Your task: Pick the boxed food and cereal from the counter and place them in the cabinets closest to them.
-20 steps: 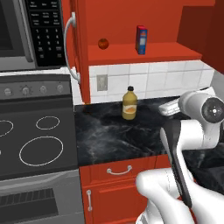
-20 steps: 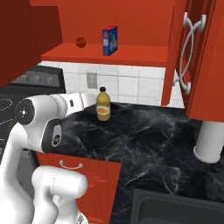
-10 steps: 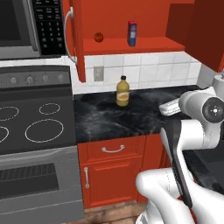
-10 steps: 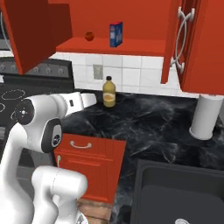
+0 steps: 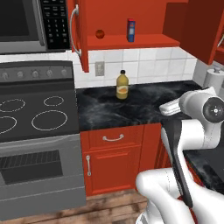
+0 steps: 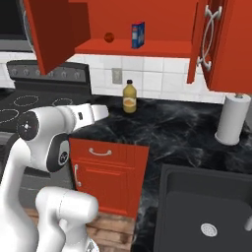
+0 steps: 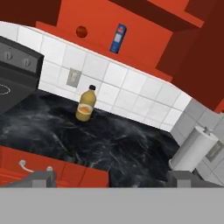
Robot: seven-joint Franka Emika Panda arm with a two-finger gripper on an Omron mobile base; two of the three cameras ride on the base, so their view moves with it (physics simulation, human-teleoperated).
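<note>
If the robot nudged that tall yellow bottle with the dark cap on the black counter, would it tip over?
Probably fairly easily: the yellow bottle with the dark cap stands upright, tall and narrow, on the glossy black counter. That smooth surface might let it slide first. On its side, its round body would likely roll.

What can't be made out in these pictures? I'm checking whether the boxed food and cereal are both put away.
- Small blue box on the red wall cabinet shelf: too small for its label to be read, left and right base views.
- Small round red thing beside it: too small to name.
- Glossy black counter: right end cut off by the left base view's edge.
- Gripper: open; just the fingertips show, hand view.
</note>
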